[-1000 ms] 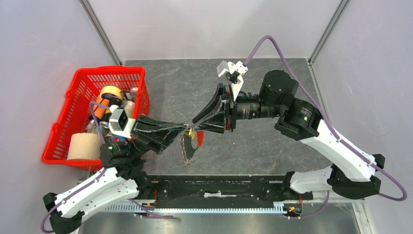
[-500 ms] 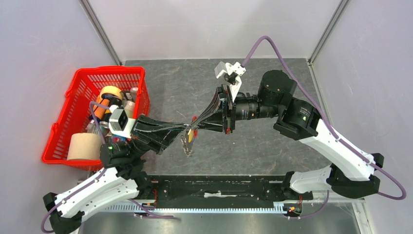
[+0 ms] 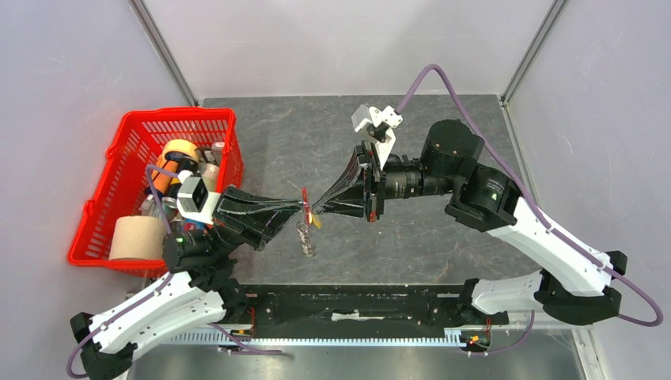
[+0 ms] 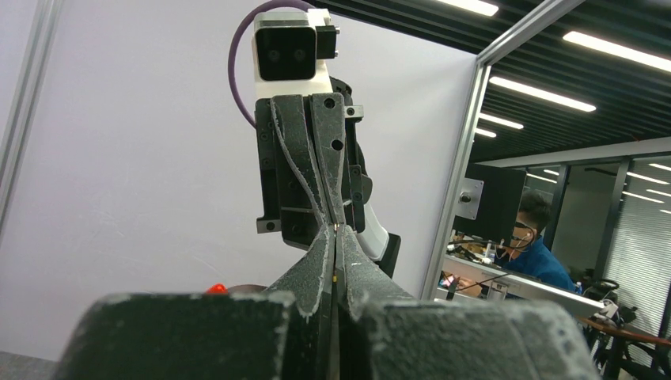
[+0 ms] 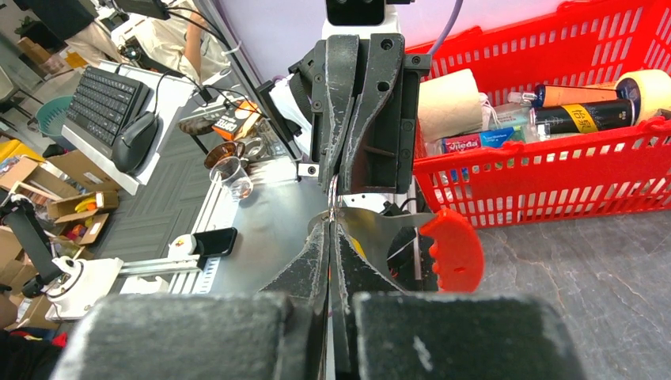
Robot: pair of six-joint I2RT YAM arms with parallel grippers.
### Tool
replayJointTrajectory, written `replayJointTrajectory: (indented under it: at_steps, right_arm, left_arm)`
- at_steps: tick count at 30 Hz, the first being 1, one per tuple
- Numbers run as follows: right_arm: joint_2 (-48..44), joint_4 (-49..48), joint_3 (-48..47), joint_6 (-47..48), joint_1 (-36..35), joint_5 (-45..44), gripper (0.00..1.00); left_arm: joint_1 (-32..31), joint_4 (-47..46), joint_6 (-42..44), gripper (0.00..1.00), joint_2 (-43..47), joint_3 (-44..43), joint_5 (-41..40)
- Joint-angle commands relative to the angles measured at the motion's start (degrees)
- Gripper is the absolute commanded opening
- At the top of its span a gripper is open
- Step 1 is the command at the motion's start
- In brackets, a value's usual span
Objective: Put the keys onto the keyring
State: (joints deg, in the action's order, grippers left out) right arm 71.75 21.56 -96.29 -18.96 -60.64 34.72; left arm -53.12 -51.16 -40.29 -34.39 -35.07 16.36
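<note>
The left gripper is pressing its jaws tightly together, and the thin silvery keyring is sitting right at their tip, apparently pinched there. The right gripper is also pressing its jaws flat together with no gap showing. It is meeting the left gripper almost tip to tip, so the two are pointing at each other in one line above the middle of the table. Whether anything is lying inside the right pinch is too small to tell. In both wrist views the opposite gripper is facing the camera head-on, its fingers closing to a narrow seam at the contact point. A bunch of silvery keys is dangling from the keyring just below the two tips, hanging clear of the tabletop. One brass-yellow key is showing just beside them, under the right gripper's tip; how it is attached cannot be made out. Further out, both arms are reaching inward from their bases at the near edge. A red basket is standing at the left side of the table, well apart from the keys, and is holding a paper roll, a tape roll and some bottles.
</note>
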Motion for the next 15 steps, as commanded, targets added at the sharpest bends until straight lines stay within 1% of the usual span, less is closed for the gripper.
replayJointTrajectory:
  at_steps: [1,15]
  right_arm:
    - [-2.43,-4.53,1.48,-1.46,-0.44,0.45,0.0]
    - [-3.28,-8.3,6.17,-3.43,-0.44,-0.17,0.0]
  left_arm:
    - [0.0,-2.73,-0.05,0.02,-0.38,-1.28,-1.78]
    - [-0.05,-3.59,-0.42,0.02,-0.86,-2.11,-1.07]
